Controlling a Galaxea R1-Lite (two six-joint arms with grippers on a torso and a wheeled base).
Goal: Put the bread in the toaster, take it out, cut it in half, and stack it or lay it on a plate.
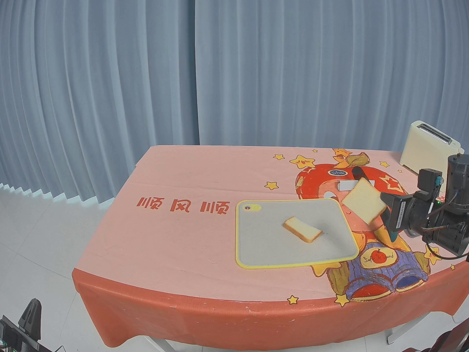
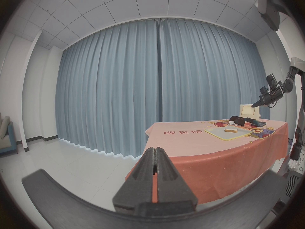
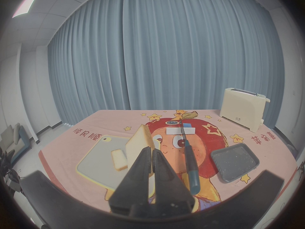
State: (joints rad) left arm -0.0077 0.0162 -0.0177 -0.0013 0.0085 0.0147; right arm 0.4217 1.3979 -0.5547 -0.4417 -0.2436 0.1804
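Observation:
A whole bread slice [image 1: 364,200] hangs tilted above the table, just right of the cutting board [image 1: 264,250], with my right gripper [image 1: 384,208] shut on its edge. In the right wrist view the slice [image 3: 138,143] stands up between that gripper's [image 3: 151,150] fingers. A smaller bread piece [image 1: 303,229] lies flat on the board. At the table's far right corner stands the cream toaster [image 1: 427,147], its slot facing up. My left gripper [image 2: 154,150] is shut on nothing, low and well off the table's left side.
A blue-handled knife [image 3: 190,159] lies on the cloth beside the board, its blade resting on a small white stand [image 3: 180,130]. A dark rectangular tray [image 3: 235,161] sits in front of the toaster [image 3: 243,107]. A curtain hangs behind the table.

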